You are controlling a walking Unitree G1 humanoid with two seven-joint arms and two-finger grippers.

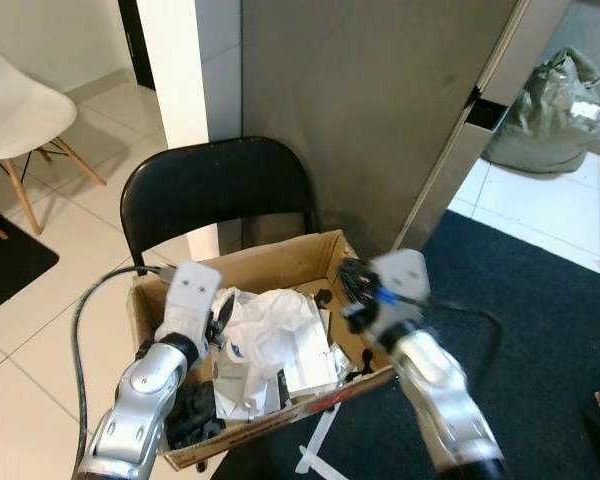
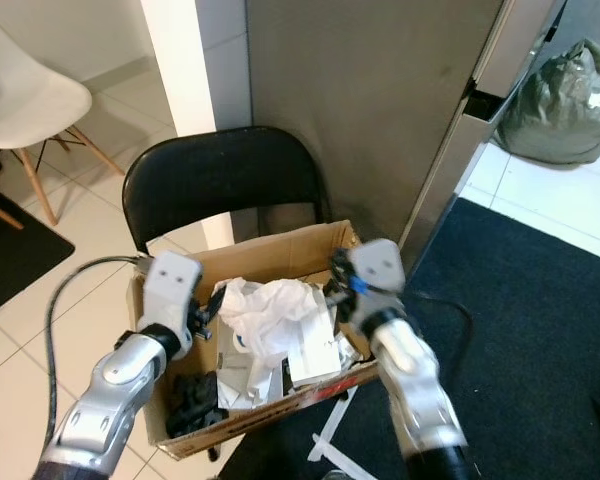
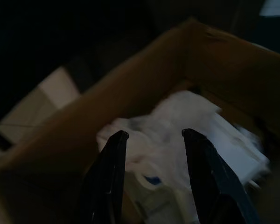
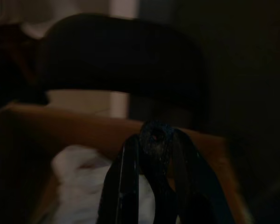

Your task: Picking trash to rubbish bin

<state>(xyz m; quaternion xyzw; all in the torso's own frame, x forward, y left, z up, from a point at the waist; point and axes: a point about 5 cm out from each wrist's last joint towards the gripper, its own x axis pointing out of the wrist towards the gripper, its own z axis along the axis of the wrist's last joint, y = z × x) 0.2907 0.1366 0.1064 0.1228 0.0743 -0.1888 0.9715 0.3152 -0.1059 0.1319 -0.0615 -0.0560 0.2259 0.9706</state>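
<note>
An open cardboard box point(image 1: 270, 258) sits on a black folding chair point(image 1: 220, 185). It holds crumpled white paper and plastic trash point(image 1: 275, 325) and some black items point(image 1: 192, 412) at its near left corner. My left gripper point(image 3: 154, 134) is open above the left side of the box, its fingers point(image 3: 113, 158) over the white trash with nothing between them. My right gripper point(image 4: 154, 140) hangs over the right rim of the box point(image 1: 348, 290), shut on a small dark piece of trash point(image 4: 155, 136).
A tall grey cabinet point(image 1: 380, 100) stands right behind the chair. Dark carpet point(image 1: 540, 320) lies to the right, with a green sack point(image 1: 555, 100) beyond it. A white chair point(image 1: 15, 110) stands at the far left on tiled floor. A white strip point(image 1: 320, 445) lies below the box.
</note>
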